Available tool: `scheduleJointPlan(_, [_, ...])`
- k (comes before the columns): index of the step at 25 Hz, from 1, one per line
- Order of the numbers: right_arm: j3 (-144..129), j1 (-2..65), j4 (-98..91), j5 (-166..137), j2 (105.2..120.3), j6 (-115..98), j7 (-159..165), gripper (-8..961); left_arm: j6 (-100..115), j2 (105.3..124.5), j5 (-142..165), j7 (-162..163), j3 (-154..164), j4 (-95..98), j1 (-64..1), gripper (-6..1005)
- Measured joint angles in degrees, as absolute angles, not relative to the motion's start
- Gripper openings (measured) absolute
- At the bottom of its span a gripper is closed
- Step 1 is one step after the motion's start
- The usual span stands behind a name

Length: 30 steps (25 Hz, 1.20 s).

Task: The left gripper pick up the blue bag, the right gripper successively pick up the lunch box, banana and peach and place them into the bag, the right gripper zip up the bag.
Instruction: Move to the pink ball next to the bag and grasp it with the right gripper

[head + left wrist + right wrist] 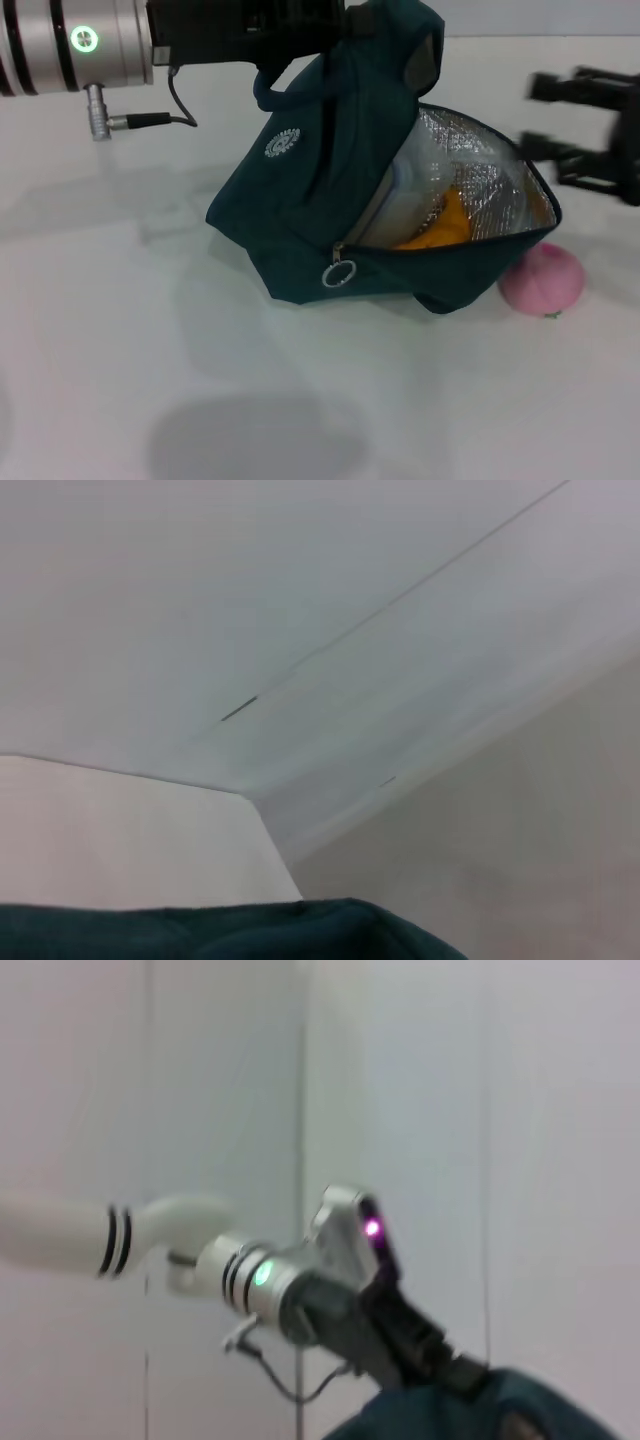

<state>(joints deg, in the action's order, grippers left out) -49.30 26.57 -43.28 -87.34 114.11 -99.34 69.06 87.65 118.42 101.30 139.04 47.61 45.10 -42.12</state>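
Head view has my left gripper (350, 25) clamping the dark-blue fabric bag (330, 190), right gripper (590, 130) spread wide beside it; grabbing the round pink peach (542, 279) touching the bag risks snagging fabric.

The left gripper (455, 1368) is seen farther off, its black body reaching down onto the top of the blue bag (480, 1410). A green ring (262, 1273) is lit on the silver wrist behind it; fingertips are hidden by fabric.

A lab-like test space: bare white table (200, 380), plain white walls (500, 1110).
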Motion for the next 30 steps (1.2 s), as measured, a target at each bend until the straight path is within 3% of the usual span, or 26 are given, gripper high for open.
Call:
scheduleJointPlan(7, [-44.8,19.3,-63.0,-94.0,110.13,-104.8,95.3,609,86.4,118.37,102.0,137.5,47.7,45.0,-41.5,66])
scheduleJointPlan(12, [-44.2,16.3,-88.1,-111.9,111.92,-105.6,117.2,608,85.2,118.37,102.7,137.2,47.5,45.0,-41.3,66])
scheduleJointPlan(16, [-46.5,19.9,-99.1,-125.2,113.78,-111.5,128.9,603,84.4,118.38,102.8,137.2,47.5,45.0,-41.6,66])
scheduleJointPlan(24, [-62.1,27.6,-95.7,-142.1,115.55,-110.0,135.4,575,83.9,118.39,102.8,137.2,47.7,45.3,-42.0,66])
scheduleJointPlan(30, [-65.7,30.8,-88.9,-143.9,115.36,-103.7,135.4,554,83.7,118.39,102.8,137.0,47.6,45.4,-41.6,66])
